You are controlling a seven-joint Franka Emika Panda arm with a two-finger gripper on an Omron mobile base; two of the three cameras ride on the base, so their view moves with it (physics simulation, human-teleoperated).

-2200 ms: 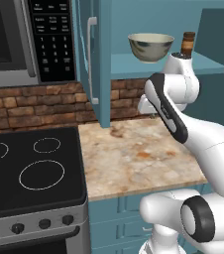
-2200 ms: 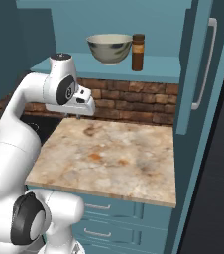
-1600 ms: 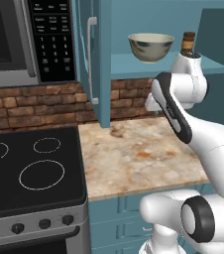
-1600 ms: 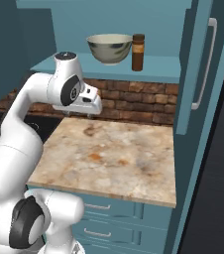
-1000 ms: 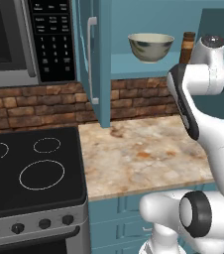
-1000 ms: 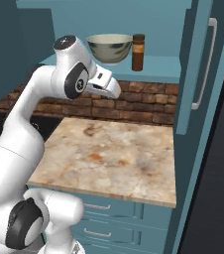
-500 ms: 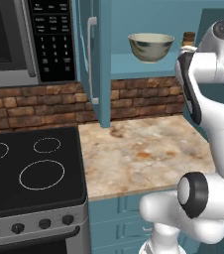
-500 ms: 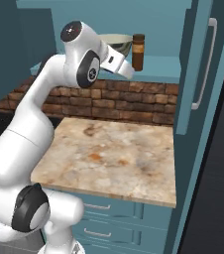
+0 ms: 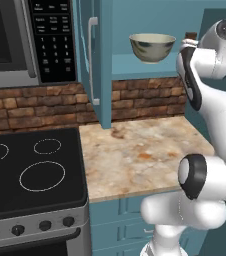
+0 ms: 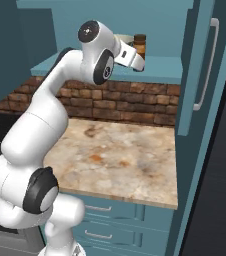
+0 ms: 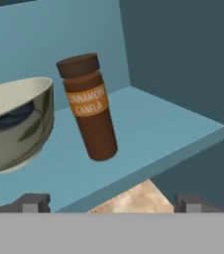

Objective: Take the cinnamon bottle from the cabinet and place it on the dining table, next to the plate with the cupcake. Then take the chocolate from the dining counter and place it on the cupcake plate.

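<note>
The cinnamon bottle (image 11: 90, 106) is brown with a dark cap and an orange label. It stands on the blue cabinet shelf (image 11: 153, 124), just right of a ceramic bowl (image 11: 15, 124). In the right base view the bottle (image 10: 140, 45) sits near the shelf's front, and my gripper (image 10: 139, 64) hovers at the shelf's front edge, short of it. In the hand view my gripper (image 11: 113, 203) is open, its fingertips (image 11: 32, 202) wide apart and nothing between them. From the left base view only the bottle's cap (image 9: 190, 35) peeks out behind my arm. The dining table, cupcake plate and chocolate are out of view.
The bowl (image 9: 152, 47) takes up the shelf's left part. Open cabinet doors hang on both sides (image 9: 92, 60) (image 10: 200, 65). Below lie a speckled stone counter (image 10: 120, 155), a brick backsplash (image 9: 145, 97), and a black stove (image 9: 30, 170) under a microwave (image 9: 45, 40).
My arm has lifted the hand from just above the counter to shelf height, toward the bottle. The jaws have stayed open. Bottle and bowl have not moved.
</note>
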